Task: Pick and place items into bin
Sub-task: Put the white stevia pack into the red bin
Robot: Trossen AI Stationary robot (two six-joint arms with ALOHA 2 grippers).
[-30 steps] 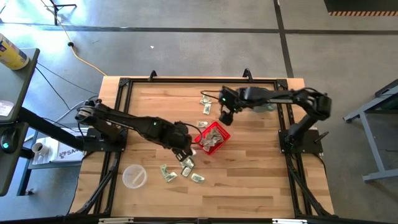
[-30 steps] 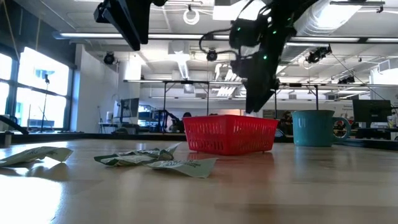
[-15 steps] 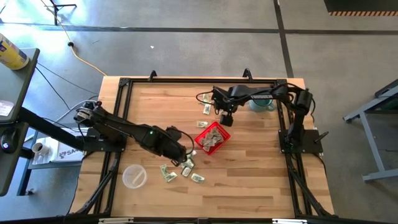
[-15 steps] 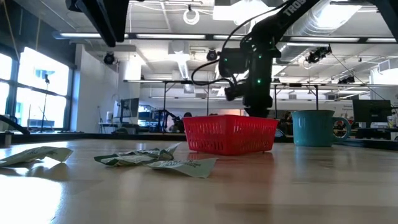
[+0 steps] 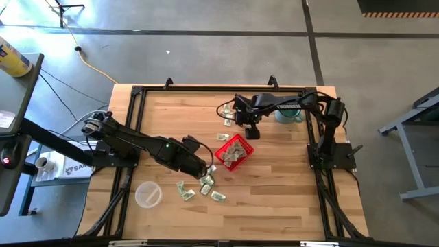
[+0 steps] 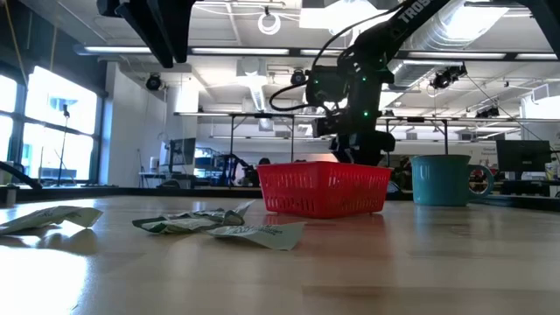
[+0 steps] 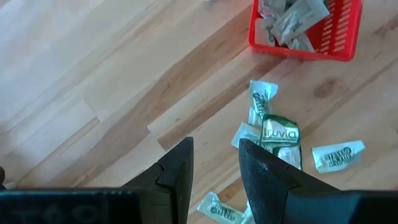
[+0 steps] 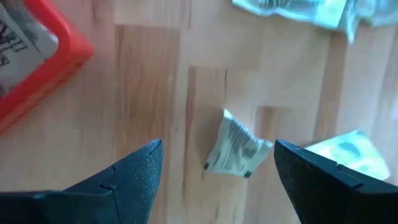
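- The whole table (image 5: 274,199) is seen from straight overhead, at a distance.
- The room is faced level from tabletop height.
- The wood is viewed closely from each wrist, downward.
- The red basket (image 5: 234,151) is shared by all four views (image 6: 324,188) (image 7: 323,34) (image 8: 37,62).

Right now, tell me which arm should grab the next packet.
Right. The right gripper is open with a packet lying between its fingers, beside the red basket. The left gripper is empty, short of the packets near it.
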